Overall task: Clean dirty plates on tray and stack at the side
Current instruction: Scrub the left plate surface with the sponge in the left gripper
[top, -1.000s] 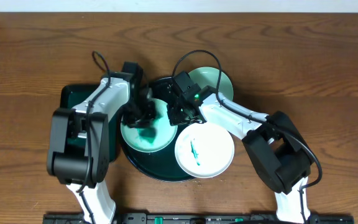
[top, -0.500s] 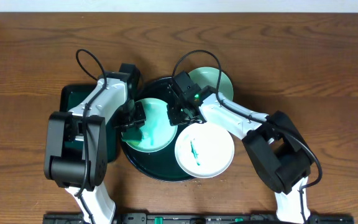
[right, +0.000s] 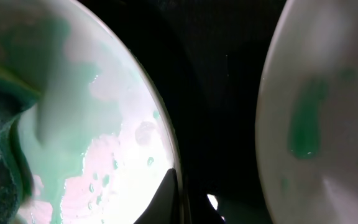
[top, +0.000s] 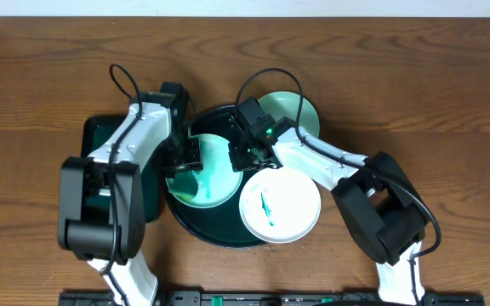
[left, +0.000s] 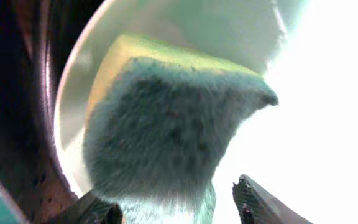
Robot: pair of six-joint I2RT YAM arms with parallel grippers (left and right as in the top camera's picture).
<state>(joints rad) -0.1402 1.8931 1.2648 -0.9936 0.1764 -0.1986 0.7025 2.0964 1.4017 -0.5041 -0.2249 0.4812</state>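
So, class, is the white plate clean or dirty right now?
Dirty: the white plate has a green streak near its middle in the overhead view. The sponge is on a mint plate instead.

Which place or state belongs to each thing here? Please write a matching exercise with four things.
Things:
1. white plate
2. sponge
3. rectangular green tray
4. far mint plate

Places or states:
A. partly hidden by the right arm
B. under the left arm, left of the black tray
C. thin green streak in its middle
D. under the open left gripper, on the smeared mint plate

Pairs: 1-C, 2-D, 3-B, 4-A.
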